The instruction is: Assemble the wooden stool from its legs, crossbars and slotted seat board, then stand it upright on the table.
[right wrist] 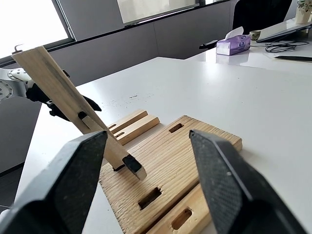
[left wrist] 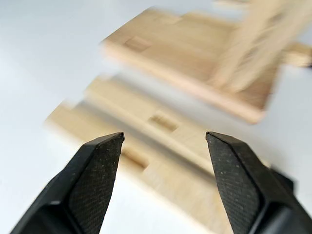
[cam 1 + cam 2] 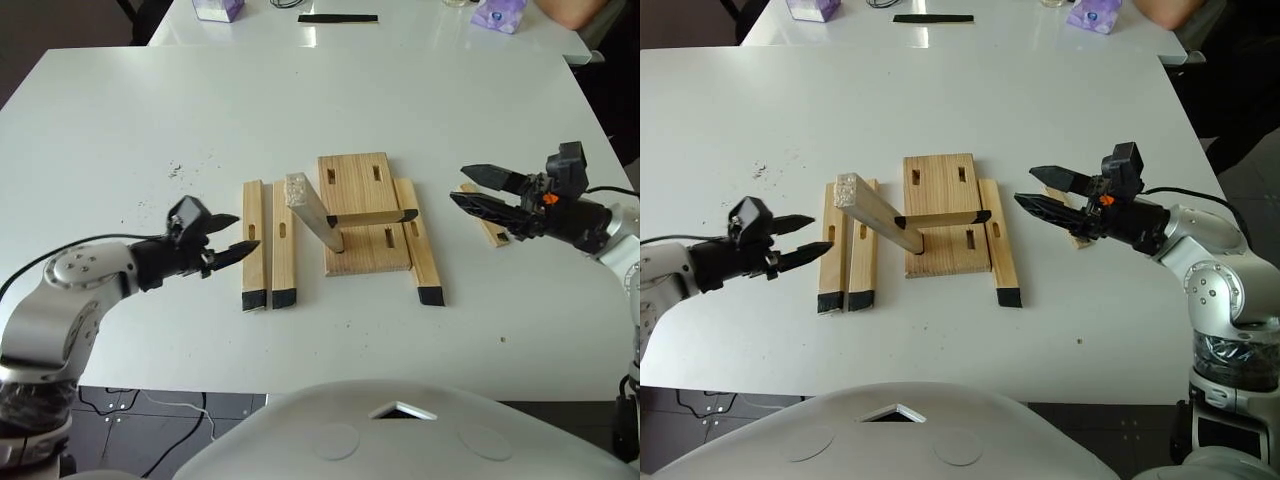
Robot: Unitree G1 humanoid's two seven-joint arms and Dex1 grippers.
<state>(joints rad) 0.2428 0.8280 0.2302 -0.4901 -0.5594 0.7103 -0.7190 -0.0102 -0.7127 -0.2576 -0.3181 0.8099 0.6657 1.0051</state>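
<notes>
On the white tabletop the slotted seat board lies flat: pale, grained wood, rectangular, with four small rectangular slots. A square-section wooden leg stands in the near-left slot, tilted, its top end leaning toward the robot's left. A black-tipped bar juts out above the board from partway up that leg, its dark end pointing to the robot's right. Along the board's right edge lies another leg, its long axis running near to far and its black cap nearest the robot. Left of the board two slotted legs lie side by side and parallel, black caps also toward the robot.

The left pincer, black and pointed with textured pads, hovers with its fingers apart just beside the outer leg of the pair. The right pincer is likewise spread, near the board's right side, above a short wooden crossbar.
</notes>
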